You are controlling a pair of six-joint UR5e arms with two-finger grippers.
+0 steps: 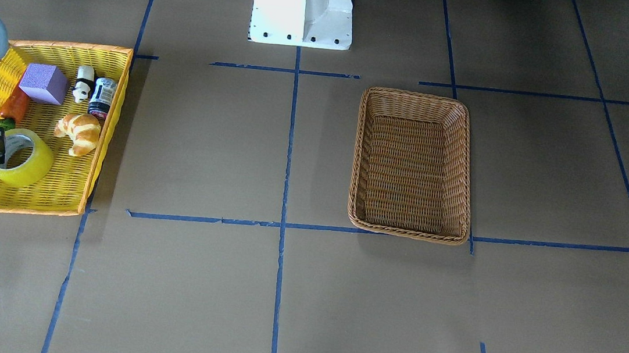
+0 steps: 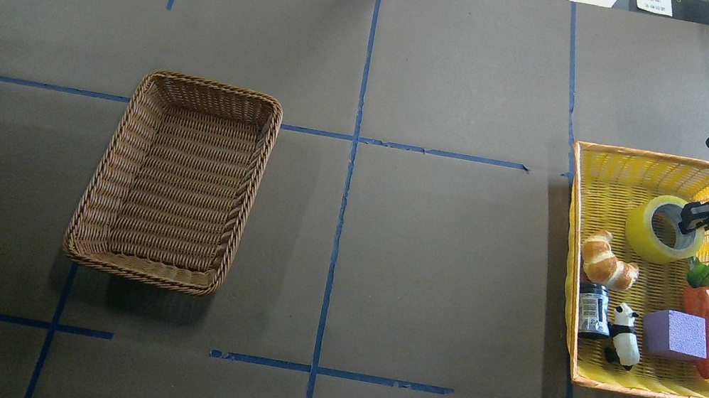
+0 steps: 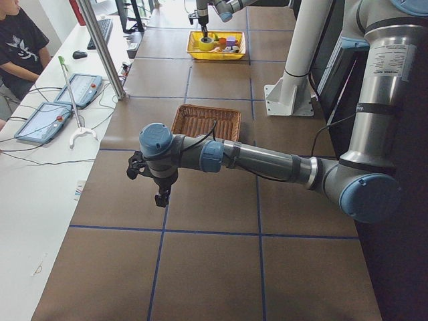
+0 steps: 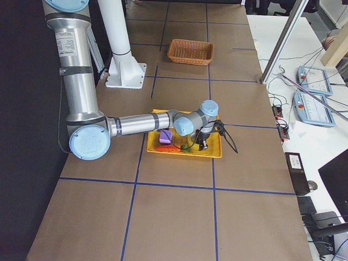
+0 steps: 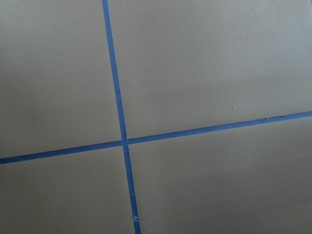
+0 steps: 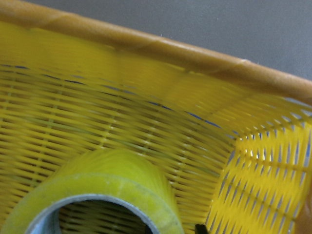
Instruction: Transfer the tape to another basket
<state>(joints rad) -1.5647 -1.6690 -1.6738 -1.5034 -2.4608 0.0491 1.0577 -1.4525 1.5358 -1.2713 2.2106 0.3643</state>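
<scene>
The tape [image 1: 23, 164], a yellow-green roll with a grey core, lies in the yellow tray [image 1: 56, 190] at its end away from the robot's base. In the overhead view the tape [image 2: 649, 237] is in the tray's far part. My right gripper [image 2: 691, 219] reaches down to the roll's rim, one finger inside the core and one outside, closing on the wall. The right wrist view shows the tape [image 6: 112, 185] close below. The brown wicker basket [image 2: 214, 88] stands empty on the other half of the table. My left gripper [image 3: 162, 197] hovers over bare table; I cannot tell its state.
The yellow tray [image 2: 639, 175] also holds a croissant [image 2: 607, 263], a small dark jar [image 2: 592, 311], a panda figure [image 2: 624, 334], a purple block [image 2: 676, 333] and a carrot [image 2: 700, 296]. The robot's white base [image 1: 303, 6] stands at the table's edge. An operator sits at the side [image 3: 17, 40].
</scene>
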